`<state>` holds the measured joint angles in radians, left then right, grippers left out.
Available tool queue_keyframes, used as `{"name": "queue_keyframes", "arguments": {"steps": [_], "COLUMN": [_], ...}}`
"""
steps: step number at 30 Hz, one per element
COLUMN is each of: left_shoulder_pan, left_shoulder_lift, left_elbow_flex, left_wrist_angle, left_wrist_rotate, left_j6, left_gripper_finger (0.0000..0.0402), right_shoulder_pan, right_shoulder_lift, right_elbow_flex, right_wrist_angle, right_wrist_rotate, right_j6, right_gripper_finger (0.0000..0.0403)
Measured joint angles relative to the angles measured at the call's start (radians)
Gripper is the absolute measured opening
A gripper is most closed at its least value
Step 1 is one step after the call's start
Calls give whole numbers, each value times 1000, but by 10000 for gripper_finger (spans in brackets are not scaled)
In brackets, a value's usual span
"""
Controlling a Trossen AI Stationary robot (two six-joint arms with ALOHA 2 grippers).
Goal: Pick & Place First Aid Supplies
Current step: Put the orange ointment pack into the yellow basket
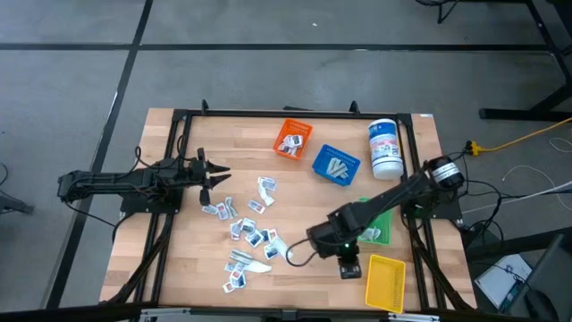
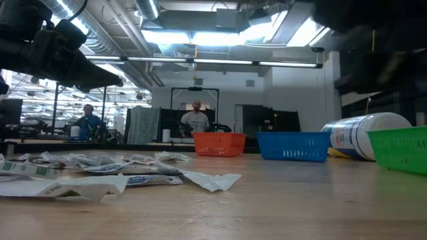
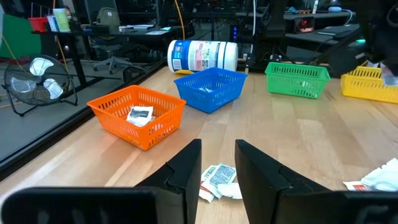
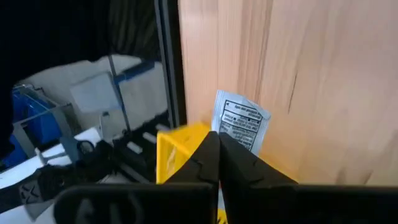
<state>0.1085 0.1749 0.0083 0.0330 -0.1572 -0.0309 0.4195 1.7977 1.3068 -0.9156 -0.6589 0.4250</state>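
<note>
Several first aid supplies, small white packets (image 1: 250,237), lie scattered flat on the wooden table's middle; they also show in the low view (image 2: 100,173). My right gripper (image 1: 349,266) hangs slanting down beside the yellow bin (image 1: 386,282), shut on one white packet (image 4: 241,123). My left gripper (image 1: 214,174) waits open at the table's left, level, its fingers (image 3: 186,171) short of a few packets (image 3: 217,180). The orange bin (image 1: 292,137) and the blue bin (image 1: 335,165) each hold packets. My right gripper pinches one edge of the packet (image 4: 231,140) between its two shut fingers. The rest of the printed packet sticks out past the fingertips. The fingers slant down from above, and the yellow bin's corner (image 4: 180,146) shows right beside them. The packet looks lifted clear of the table.
A green bin (image 1: 380,224) lies partly under my right arm. A white canister with a blue label (image 1: 385,148) lies on its side at the far right. The black frame rails (image 1: 179,134) edge the table. People sit in the room behind (image 2: 195,119).
</note>
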Motion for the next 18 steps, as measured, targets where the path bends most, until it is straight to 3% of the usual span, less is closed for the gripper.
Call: {"name": "queue_keyframes", "arguments": {"steps": [7, 18], "left_shoulder_pan": [0, 0], "left_shoulder_lift": [0, 0], "left_elbow_flex": [0, 0], "left_wrist_angle": [0, 0], "left_wrist_rotate": [0, -1], "left_j6": [0, 0], "left_gripper_finger": [93, 93], "right_shoulder_pan": [71, 156], "right_shoulder_lift": [0, 0], "right_elbow_flex": [0, -1], "right_wrist_angle": [-63, -103], "right_wrist_rotate": [-51, -50], "right_j6": [96, 184], "right_gripper_finger": [11, 11]}}
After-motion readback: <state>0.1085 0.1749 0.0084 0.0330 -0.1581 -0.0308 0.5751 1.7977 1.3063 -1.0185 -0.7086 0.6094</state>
